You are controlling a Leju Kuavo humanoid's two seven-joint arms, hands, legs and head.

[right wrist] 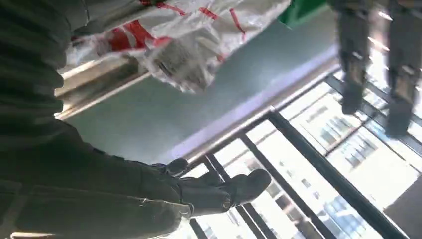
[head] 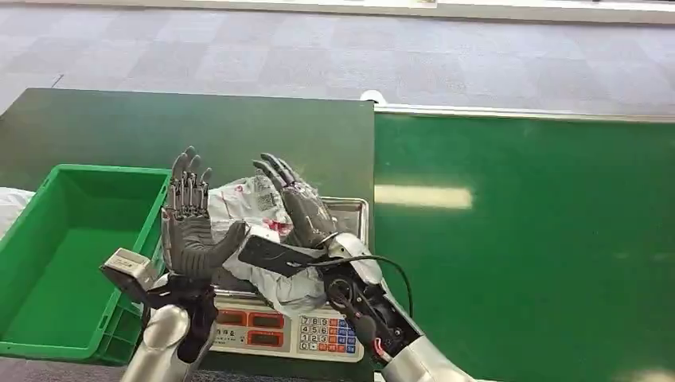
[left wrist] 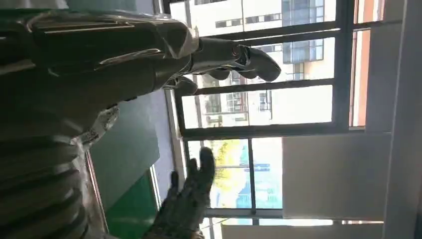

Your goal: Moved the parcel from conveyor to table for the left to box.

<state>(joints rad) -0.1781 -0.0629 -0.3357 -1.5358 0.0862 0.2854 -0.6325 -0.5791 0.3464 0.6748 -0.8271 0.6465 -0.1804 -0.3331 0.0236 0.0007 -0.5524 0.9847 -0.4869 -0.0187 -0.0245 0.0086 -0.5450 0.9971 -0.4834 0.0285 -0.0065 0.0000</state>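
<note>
The conveyor, a wide bright green belt, takes up the right half of the head view, and a darker green table adjoins it on the left. On the table's left part stands a green box, open-topped, with nothing seen inside it. Beside the box, at the table's near edge, sits a scale with a steel pan and a keypad in front. The parcel, a crumpled white plastic bag with red print, lies on the scale's pan, between the two raised hands and partly behind them. The left hand stands upright at the parcel's box side, palm turned toward it, fingers straight and spread, gripping nothing. The right hand leans in from the other side, fingers stretched out and apart over the parcel's far edge, also holding nothing. In the right wrist view the parcel lies on the steel pan rim, apart from the thumb.
</note>
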